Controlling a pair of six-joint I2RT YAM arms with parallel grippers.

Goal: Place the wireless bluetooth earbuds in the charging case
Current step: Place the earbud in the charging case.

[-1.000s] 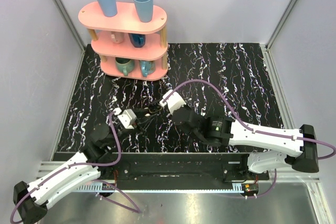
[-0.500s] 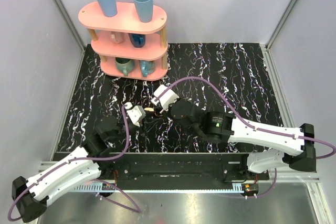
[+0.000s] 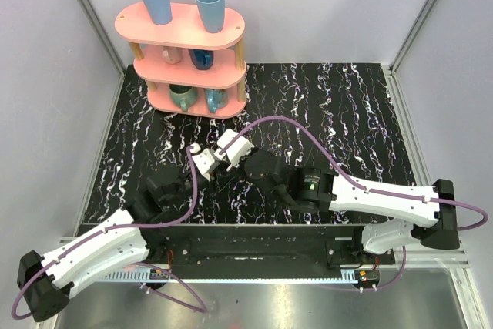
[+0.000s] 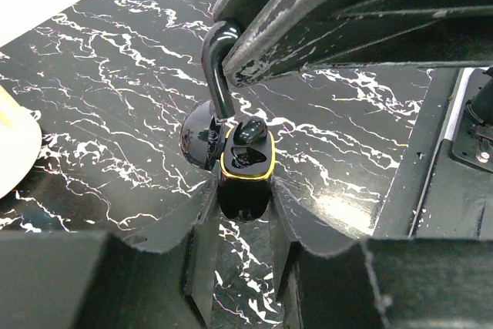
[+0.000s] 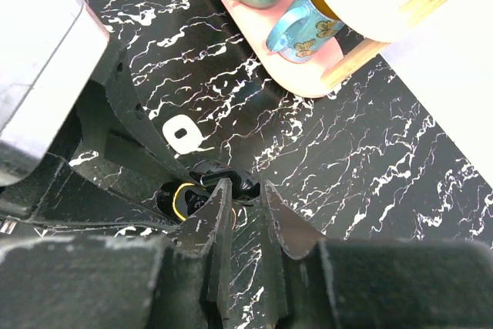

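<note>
Left gripper (image 4: 243, 194) pinches the open case (image 4: 248, 158) at its base. My right gripper (image 5: 245, 186) hovers narrow just above it. Holding anything? Left, yes; right, can't tell.

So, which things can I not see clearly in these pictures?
Left wrist view: one socket of the charging case is too dark to tell if filled.
Right wrist view: own fingers hide whether the right gripper grips the earbud.
Top view: the right wrist covers case and earbud.
</note>
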